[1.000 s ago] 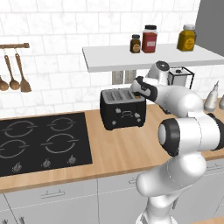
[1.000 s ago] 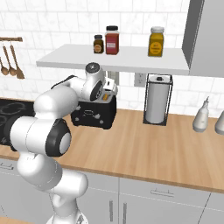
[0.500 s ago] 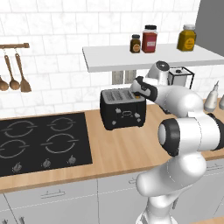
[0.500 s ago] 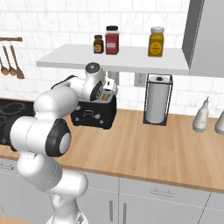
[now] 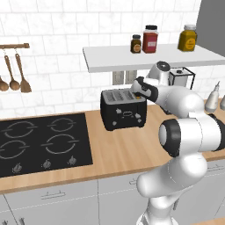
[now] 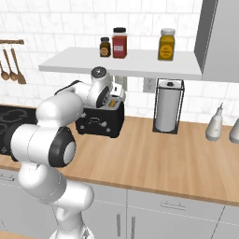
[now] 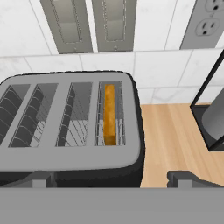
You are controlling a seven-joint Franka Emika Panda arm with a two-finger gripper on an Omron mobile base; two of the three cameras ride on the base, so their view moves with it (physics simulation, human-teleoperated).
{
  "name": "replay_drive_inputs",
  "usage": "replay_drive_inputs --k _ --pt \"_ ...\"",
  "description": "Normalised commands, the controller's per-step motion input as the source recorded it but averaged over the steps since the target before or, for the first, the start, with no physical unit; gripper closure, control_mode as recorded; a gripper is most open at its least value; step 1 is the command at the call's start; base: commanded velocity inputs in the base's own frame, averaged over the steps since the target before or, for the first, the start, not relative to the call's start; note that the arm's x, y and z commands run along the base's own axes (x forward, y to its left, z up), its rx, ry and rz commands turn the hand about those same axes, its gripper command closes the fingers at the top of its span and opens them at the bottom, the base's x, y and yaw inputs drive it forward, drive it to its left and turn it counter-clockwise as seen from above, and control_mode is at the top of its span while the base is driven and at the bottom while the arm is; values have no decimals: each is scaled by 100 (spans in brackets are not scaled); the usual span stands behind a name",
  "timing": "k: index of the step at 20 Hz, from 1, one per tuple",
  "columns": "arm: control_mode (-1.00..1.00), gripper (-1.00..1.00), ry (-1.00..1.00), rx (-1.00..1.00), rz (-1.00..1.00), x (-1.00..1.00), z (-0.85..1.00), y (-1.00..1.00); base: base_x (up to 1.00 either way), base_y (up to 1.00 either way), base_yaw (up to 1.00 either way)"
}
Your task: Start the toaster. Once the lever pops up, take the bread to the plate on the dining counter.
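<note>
The black toaster (image 5: 123,112) stands on the wooden wall-side counter against the tiles, right of the hob. From above, the hand view shows its grey top (image 7: 131,144) with several slots. The bread (image 7: 109,114) sits edge-up, sunk in the rightmost slot, with its tan crust showing. My gripper (image 5: 137,88) hovers just above the toaster's right end (image 6: 100,123), open, nothing between its fingers. The left fingertip rises at the toaster's near edge, the right one over the counter to its right. The plate and the dining counter are out of view.
A black hob (image 5: 41,143) lies left of the toaster. A paper towel holder (image 6: 168,112) stands to its right, and two pale bottles (image 6: 215,123) beyond. The white shelf (image 5: 149,55) with jars hangs close above my gripper. Wall outlets (image 7: 205,22) sit behind.
</note>
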Motion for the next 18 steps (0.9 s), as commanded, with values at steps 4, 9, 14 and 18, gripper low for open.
replay_drive_inputs --k 4,9,14,18 --pt "-100 -100 0 0 0 0 0 0 0 0 0" --pt "-100 -100 0 0 0 0 0 0 0 0 0" --pt "-100 -100 0 0 0 0 0 0 0 0 0" --pt "-100 -100 0 0 0 0 0 0 0 0 0"
